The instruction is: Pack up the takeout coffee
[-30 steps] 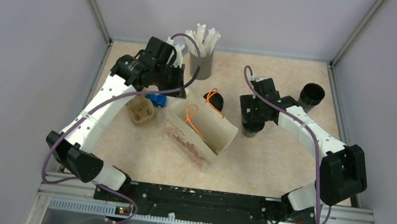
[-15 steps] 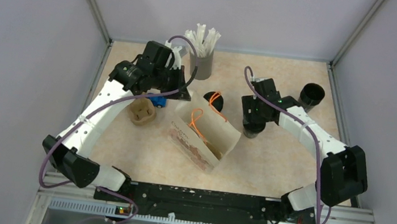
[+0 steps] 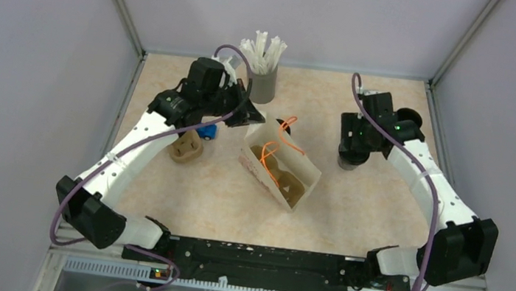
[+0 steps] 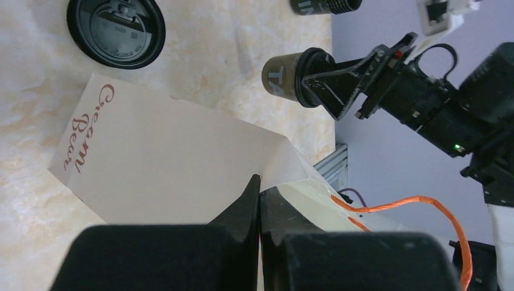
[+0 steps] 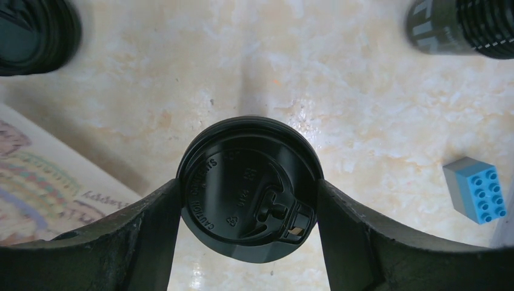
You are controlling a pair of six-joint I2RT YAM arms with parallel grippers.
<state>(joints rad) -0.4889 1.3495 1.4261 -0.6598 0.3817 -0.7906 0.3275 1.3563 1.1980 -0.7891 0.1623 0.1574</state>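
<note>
The takeout coffee (image 3: 348, 159), a black cup with a black lid (image 5: 242, 182), is held up in the air right of the bag. My right gripper (image 3: 351, 154) is shut on it just under the lid, one finger (image 5: 148, 230) on each side. It also shows in the left wrist view (image 4: 290, 76). A white paper bag (image 3: 288, 175) with orange handles stands open at mid table, with a brown pulp carrier (image 3: 286, 180) inside. My left gripper (image 3: 250, 115) is shut on the bag's far left rim (image 4: 303, 188).
A second black cup (image 3: 412, 120) stands behind the right arm. A loose flat black lid (image 4: 115, 30) lies beyond the bag. A grey holder of white straws (image 3: 263, 83) is at the back. A brown pulp carrier (image 3: 186, 146) and blue toy car lie left; a blue brick (image 5: 476, 190) shows.
My left gripper has moved right with the bag's rim, and the bag has shifted right and opened upward. My right gripper has carried the cup right and farther back.
</note>
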